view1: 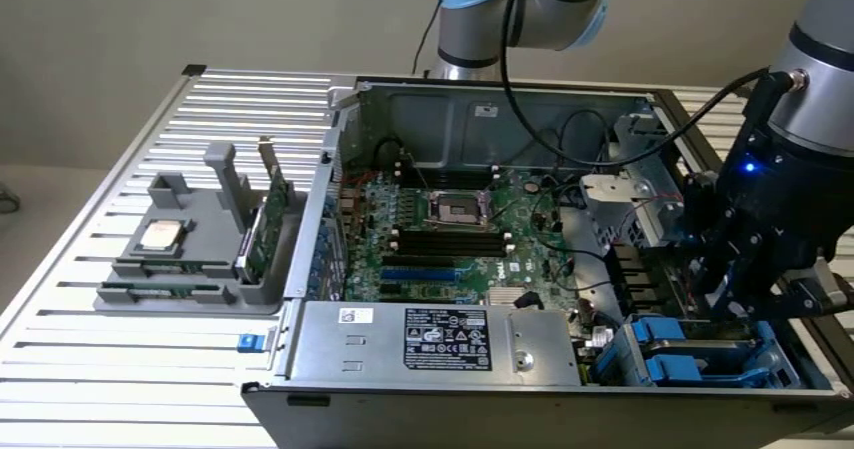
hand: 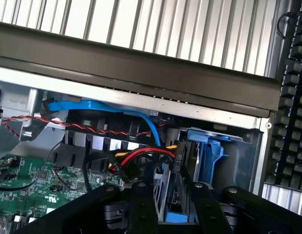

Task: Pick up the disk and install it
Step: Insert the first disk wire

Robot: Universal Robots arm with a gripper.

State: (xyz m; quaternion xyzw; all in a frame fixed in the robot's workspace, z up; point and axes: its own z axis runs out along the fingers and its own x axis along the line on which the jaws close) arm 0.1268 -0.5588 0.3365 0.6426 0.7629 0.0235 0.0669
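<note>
The disk (hand: 174,197) stands on edge in the drive bay at a corner of the computer case (view1: 400,401). The claw (view1: 731,301) hangs over it, fingers (hand: 141,202) apart on either side, seemingly not gripping it.

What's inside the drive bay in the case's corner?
The disk in its blue carrier bracket, red-yellow-black cables beside it. The tool covers part of it, so seating is hidden.
</note>
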